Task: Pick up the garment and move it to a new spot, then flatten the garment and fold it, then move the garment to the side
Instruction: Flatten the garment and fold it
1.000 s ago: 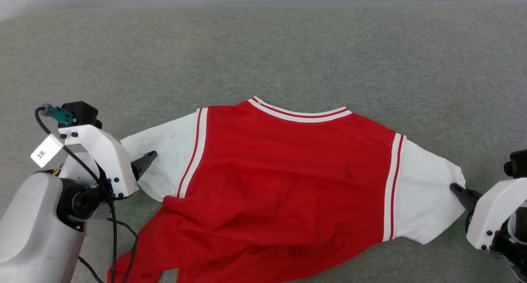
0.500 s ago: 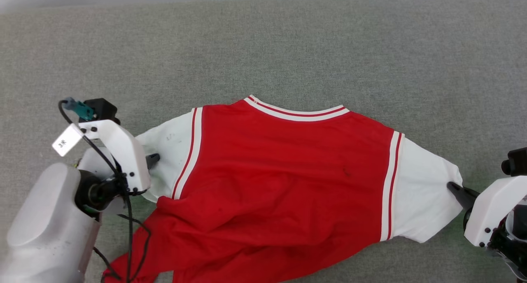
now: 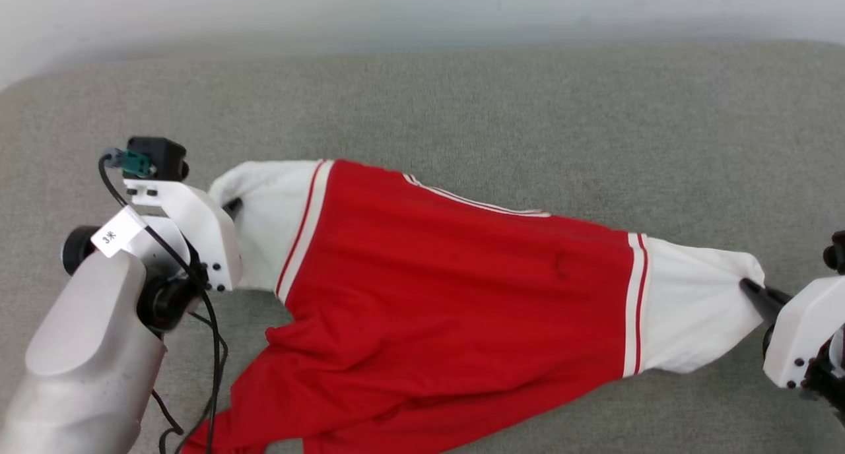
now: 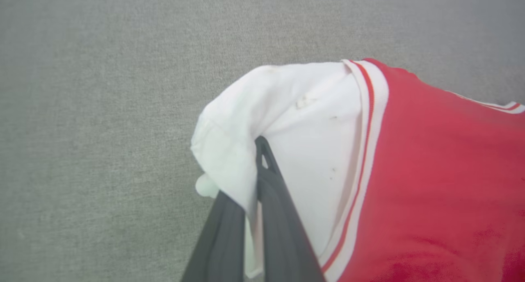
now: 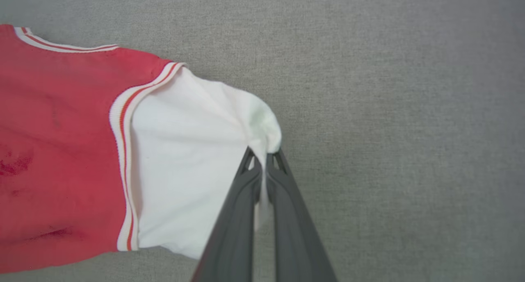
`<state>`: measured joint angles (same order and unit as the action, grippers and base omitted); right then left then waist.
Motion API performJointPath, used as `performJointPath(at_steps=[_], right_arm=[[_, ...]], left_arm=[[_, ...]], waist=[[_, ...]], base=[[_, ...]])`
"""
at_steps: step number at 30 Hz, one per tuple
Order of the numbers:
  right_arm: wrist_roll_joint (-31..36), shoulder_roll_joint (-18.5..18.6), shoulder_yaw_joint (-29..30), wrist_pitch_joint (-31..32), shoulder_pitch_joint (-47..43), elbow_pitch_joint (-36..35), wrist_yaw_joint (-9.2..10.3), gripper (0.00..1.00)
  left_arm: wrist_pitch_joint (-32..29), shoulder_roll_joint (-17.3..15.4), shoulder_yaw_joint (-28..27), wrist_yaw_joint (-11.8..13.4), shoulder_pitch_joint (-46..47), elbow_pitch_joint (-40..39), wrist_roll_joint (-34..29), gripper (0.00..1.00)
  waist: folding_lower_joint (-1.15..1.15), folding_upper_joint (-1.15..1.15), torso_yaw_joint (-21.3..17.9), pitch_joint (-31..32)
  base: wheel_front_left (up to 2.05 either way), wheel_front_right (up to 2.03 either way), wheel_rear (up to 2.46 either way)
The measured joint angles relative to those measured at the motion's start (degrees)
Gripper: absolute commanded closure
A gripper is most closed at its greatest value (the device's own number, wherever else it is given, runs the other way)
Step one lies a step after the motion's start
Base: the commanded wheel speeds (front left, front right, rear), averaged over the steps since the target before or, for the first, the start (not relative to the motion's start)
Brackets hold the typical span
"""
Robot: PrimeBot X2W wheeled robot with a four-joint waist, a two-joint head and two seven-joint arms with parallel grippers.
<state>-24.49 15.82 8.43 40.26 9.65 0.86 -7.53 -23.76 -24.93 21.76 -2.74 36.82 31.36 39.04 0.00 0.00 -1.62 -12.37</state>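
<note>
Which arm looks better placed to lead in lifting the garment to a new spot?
Left, marginally. Both grippers are shut on white sleeves, but the left gripper holds a deeper fold of the garment, while the right gripper pinches only the cuff's tip.

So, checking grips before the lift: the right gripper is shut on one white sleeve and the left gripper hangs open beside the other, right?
Not open: the left wrist view shows the left gripper shut on the other white sleeve of the garment. The right gripper is shut on its sleeve, as you said.
</note>
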Motion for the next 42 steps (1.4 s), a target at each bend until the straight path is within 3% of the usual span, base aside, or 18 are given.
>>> performJointPath(at_steps=[7,15,32,42], right_arm=[[1.0,3.2,-1.6,-1.5,5.5,3.8,-0.02,1.0],[3.2,5.4,-3.6,-8.9,22.5,12.2,-0.05,1.0],[12.4,6.5,-6.5,-26.1,65.5,27.2,-0.09,1.0],[13.3,4.2,-10.9,-31.1,77.3,35.6,-0.03,1.0]], left_arm=[[9.2,-0.7,-0.8,2.5,4.6,0.1,-4.3,1.0],[17.2,-1.4,-2.2,4.5,14.9,3.4,-7.8,1.0],[29.9,-2.6,-2.0,4.4,46.0,10.9,-15.0,1.0],[32.3,-3.3,-2.3,3.1,54.0,15.9,-14.9,1.0]], waist=[[0.0,0.0,0.2,3.9],[0.0,0.0,-0.8,2.5],[0.0,0.0,-1.8,-9.7],[0.0,0.0,-3.2,-16.0]], base=[[0.0,0.0,0.0],[0.0,0.0,0.0],[0.0,0.0,0.0],[0.0,0.0,0.0]])
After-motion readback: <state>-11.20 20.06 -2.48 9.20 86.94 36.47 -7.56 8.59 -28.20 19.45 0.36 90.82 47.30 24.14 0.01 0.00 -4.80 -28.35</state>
